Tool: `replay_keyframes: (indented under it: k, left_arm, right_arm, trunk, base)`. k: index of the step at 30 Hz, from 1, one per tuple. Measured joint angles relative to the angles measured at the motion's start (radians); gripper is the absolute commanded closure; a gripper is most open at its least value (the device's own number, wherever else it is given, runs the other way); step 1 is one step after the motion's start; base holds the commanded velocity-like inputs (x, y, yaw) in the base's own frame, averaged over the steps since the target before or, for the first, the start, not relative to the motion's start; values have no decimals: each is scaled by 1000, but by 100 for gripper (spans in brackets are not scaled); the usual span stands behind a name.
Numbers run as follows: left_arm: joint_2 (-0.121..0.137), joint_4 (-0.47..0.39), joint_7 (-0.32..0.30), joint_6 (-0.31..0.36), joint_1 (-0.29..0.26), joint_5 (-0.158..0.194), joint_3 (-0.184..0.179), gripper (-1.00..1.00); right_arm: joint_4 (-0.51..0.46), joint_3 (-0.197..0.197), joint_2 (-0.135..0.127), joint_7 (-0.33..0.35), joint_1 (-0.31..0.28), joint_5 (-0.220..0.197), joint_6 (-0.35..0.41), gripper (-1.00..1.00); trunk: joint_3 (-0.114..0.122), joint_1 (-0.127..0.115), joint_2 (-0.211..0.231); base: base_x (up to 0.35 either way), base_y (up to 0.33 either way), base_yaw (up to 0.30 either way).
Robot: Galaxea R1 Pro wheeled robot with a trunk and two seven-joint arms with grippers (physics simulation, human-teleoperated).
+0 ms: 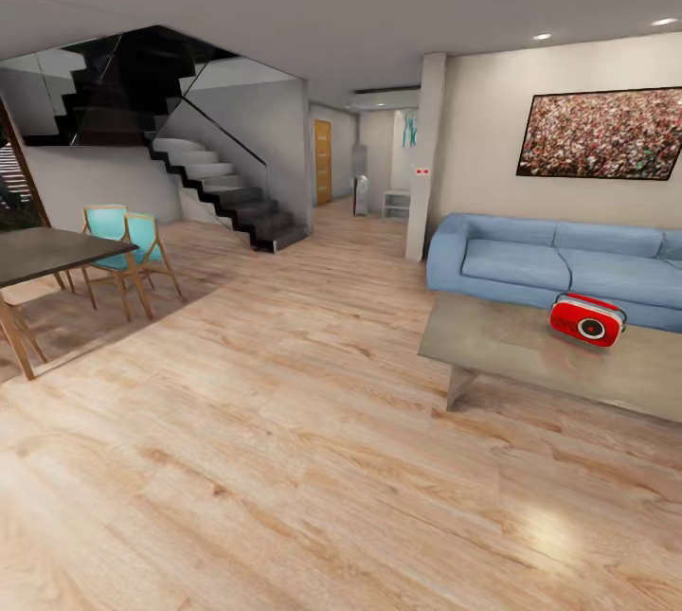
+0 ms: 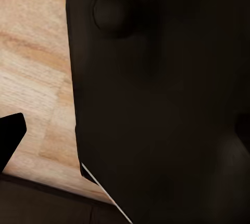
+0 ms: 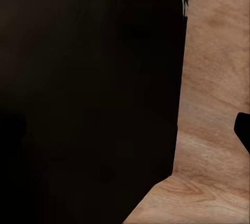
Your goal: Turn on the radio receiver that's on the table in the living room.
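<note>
The red radio receiver [image 1: 587, 319], with silver-white trim and a round dark dial, stands upright on the low grey-brown table [image 1: 502, 341] at the right of the head view, in front of the blue sofa [image 1: 549, 262]. The living room has a light wood plank floor [image 1: 284, 422] and a wide crowd-photo picture [image 1: 602, 133] on the beige wall. In the left wrist view a black finger tip [image 2: 10, 138] sticks in at the edge over the floor, beside a dark part of the robot's body [image 2: 161, 104]. The right wrist view has a similar black finger tip [image 3: 244, 130].
A dark dining table [image 1: 43, 253] with teal chairs [image 1: 128, 246] stands at the left. A black staircase [image 1: 223, 189] rises at the back left, and a hallway with a wooden door [image 1: 323, 161] lies behind. A pillar [image 1: 423, 156] stands by the sofa's left end.
</note>
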Motion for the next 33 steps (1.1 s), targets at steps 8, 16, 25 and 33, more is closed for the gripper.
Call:
replay_keyframes:
  k: [8,16,25,33]
  left_arm:
    - [-12,-30,-5,-7,2,6,12,-100]
    - [-18,-65,-6,-6,3,26,13,-100]
    - [-18,-64,-6,-6,2,26,13,-100]
    - [-18,-64,-6,-6,3,26,13,-100]
  right_arm:
    - [-2,-3,-1,2,4,0,-4,-100]
    - [-1,-3,1,-2,4,-1,-4,-100]
    - [-1,-3,1,-2,4,-1,-3,-100]
    - [-1,-4,1,-2,4,-1,-3,-100]
  trunk:
    - [0,0,0]
    - [0,0,0]
    - [0,0,0]
    - [0,0,0]
  base:
    - [0,0,0]
    - [0,0,-176]
    - [0,0,-279]
    - [0,0,-282]
